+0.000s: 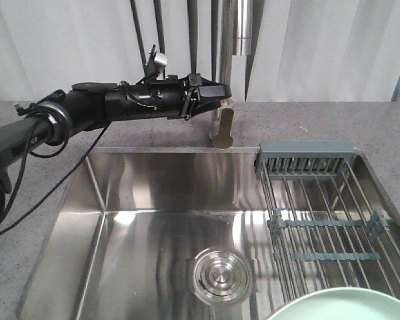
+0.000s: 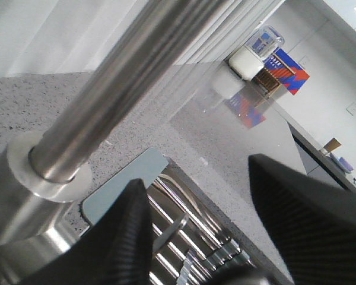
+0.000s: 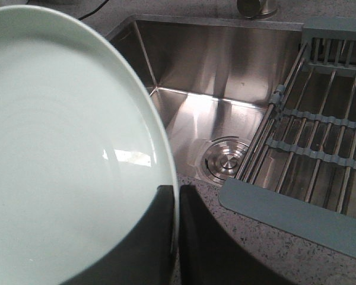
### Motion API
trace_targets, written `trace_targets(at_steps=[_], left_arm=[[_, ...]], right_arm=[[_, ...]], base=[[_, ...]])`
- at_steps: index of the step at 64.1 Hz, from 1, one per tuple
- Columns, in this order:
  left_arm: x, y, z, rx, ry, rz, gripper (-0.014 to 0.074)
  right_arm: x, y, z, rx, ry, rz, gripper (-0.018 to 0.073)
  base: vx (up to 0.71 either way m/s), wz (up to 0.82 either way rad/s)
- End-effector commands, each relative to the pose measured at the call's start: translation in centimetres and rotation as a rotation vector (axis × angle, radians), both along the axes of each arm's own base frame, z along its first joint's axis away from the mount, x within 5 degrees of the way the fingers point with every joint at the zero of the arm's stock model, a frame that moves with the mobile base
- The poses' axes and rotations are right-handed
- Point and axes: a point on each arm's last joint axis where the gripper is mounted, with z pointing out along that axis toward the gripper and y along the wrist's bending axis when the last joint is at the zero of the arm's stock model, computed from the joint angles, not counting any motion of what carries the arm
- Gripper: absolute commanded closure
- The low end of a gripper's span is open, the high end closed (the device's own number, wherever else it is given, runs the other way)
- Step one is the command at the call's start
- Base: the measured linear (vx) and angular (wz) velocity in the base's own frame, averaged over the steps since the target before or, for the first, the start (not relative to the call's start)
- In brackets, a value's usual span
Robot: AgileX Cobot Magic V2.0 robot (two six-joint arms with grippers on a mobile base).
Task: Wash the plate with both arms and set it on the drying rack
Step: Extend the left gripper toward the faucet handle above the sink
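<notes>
We hold the plate (image 3: pixel 65 148) by its rim in the right gripper (image 3: pixel 177 205), one dark finger pinched on each face. It sits at the robot-side right corner of the sink (image 1: pixel 153 187), over the near end of the drying rack (image 1: pixel 327 213), which spans the sink's right part. The left gripper (image 1: pixel 217 93) hangs above the sink's back edge with its jaws apart and empty, just beside the faucet (image 1: pixel 223 67) (the left wrist view shows the pipe off to one side of the gap).

We judge the edge grip the weak point. A glossy plate could pivot or slip once wet and drop into the steel basin. Swinging it toward the spout could clip the rack's wires, and the left gripper could knock the faucet.

The plate is pale mint-green, round and shallow with a low raised rim. It is plain and shiny, with no soil that we can see.
</notes>
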Motion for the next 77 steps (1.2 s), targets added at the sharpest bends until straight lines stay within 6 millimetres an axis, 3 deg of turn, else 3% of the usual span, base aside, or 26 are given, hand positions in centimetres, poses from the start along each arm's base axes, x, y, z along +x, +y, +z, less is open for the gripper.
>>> trace_targets(at_steps=[1, 18, 35, 63, 77], left_arm=[[-0.7, -0.5, 4.8, -0.106, -0.062, -0.006, 0.0216], [-0.7, -1.7, 3.4, -0.109, -0.021, -0.020, 0.0216], [-1.7, -3.1, 3.3, -0.114, -0.019, -0.086, 0.0216], [-3.3, -3.4, 2.5, -0.030, -0.005, -0.258, 0.0216], [-3.3, -3.4, 2.6, -0.034, -0.005, -0.263, 0.0217]], right_arm=[[0.4, 0.1, 1.2, 0.049, -0.062, -0.019, 0.0564], [0.4, 0.1, 1.2, 0.049, -0.062, -0.019, 0.0564], [0.4, 0.1, 1.2, 0.049, -0.062, -0.019, 0.0564], [0.4, 0.1, 1.2, 0.049, -0.062, -0.019, 0.0564], [0.4, 0.1, 1.2, 0.049, -0.062, -0.019, 0.0564]], base=[[0.00, 0.00], [0.00, 0.00], [0.00, 0.00], [0.00, 0.00], [0.00, 0.00]])
